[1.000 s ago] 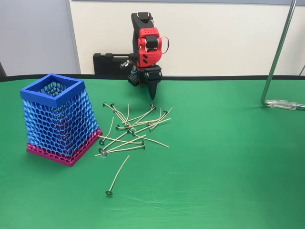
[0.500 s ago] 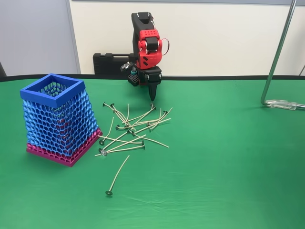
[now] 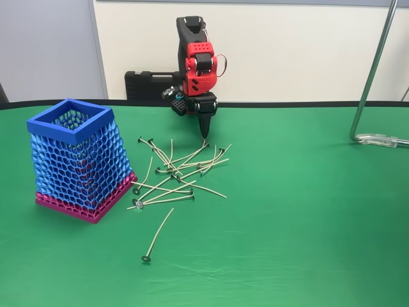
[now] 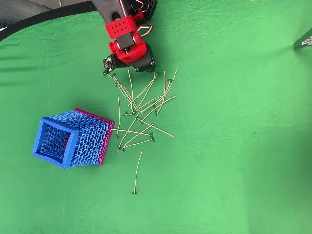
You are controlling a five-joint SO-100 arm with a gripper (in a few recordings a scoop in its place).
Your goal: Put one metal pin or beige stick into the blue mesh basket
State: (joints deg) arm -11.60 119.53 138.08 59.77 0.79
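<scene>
Many beige sticks [image 3: 181,171] piled mid-table, right of blue mesh basket [image 3: 78,160] | gripper [image 3: 204,134] pointing down at pile's far edge, jaws part open, holding nothing | tip: open wider, straddle one outlying stick, avoid tangled crossings.

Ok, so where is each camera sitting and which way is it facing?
Fixed view: raised above the table's front edge, looking down at a slant, facing the back wall across the green cloth; the red-and-black arm stands upright at the far side, gripper pointing down at the stick pile.
Overhead view: above the table looking straight down; the arm enters from the top edge, its gripper at the pile's top end.
Both show the basket left of the pile, and one stray stick nearest the front.
</scene>
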